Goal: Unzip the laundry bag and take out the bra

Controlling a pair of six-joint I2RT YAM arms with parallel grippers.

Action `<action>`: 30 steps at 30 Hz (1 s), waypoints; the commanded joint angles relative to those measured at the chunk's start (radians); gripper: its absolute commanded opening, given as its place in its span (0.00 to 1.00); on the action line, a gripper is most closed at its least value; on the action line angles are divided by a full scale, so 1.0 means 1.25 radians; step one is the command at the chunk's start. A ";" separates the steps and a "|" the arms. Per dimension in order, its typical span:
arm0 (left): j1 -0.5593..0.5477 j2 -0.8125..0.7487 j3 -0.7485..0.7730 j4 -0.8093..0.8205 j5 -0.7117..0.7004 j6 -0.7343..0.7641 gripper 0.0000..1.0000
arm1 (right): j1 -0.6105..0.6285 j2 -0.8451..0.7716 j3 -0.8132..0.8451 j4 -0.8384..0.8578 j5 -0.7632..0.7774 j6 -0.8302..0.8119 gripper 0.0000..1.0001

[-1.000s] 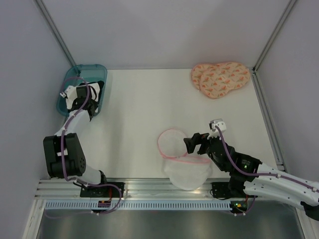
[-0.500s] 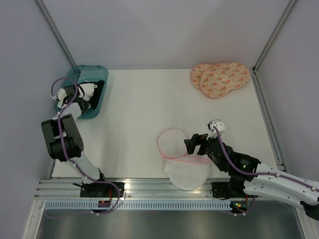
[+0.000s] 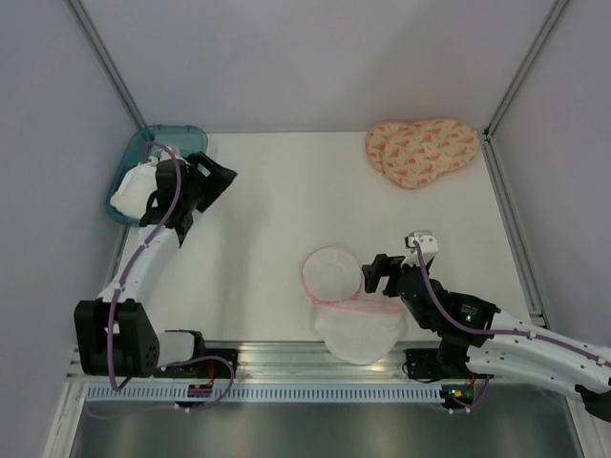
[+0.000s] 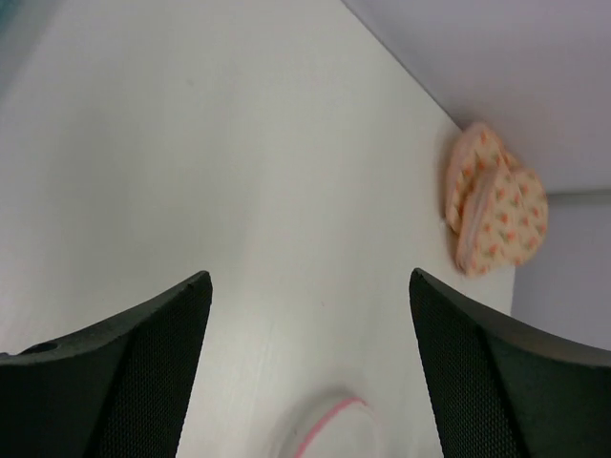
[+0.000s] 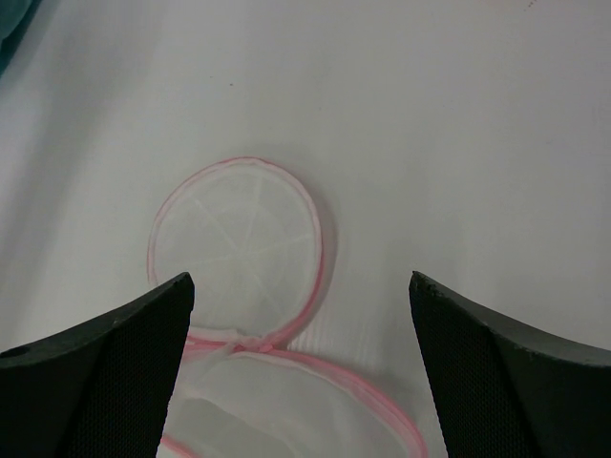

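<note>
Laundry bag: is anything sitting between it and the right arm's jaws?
Nothing visible does. The right jaws stand open and empty, facing the unzipped laundry bag, with no object between them in the right wrist view.

Unzipped laundry bag lies at the near edge of the table, round flap laid open toward centre. Right claw hovers just beside the flap. Bra sits in teal bin, far left. Left claw over the table beside the bin. Peach patterned pad in far right corner.
</note>
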 commanded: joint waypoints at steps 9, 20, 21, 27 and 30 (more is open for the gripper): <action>-0.311 -0.184 -0.270 0.046 0.232 0.021 1.00 | 0.001 0.001 0.045 -0.167 0.048 0.168 0.98; -0.434 -0.168 -0.368 0.172 0.230 0.022 0.98 | -0.005 0.120 0.014 -0.013 0.001 0.114 0.98; -0.440 -0.143 -0.373 0.187 0.230 0.017 0.97 | -0.007 0.138 0.021 -0.001 0.001 0.078 0.98; -0.470 -0.169 -0.423 0.232 0.203 -0.015 0.96 | -0.197 0.251 0.036 0.164 -0.199 -0.074 0.98; -0.473 -0.212 -0.443 0.216 0.204 -0.022 0.96 | -0.324 0.336 0.053 0.230 -0.358 -0.141 0.98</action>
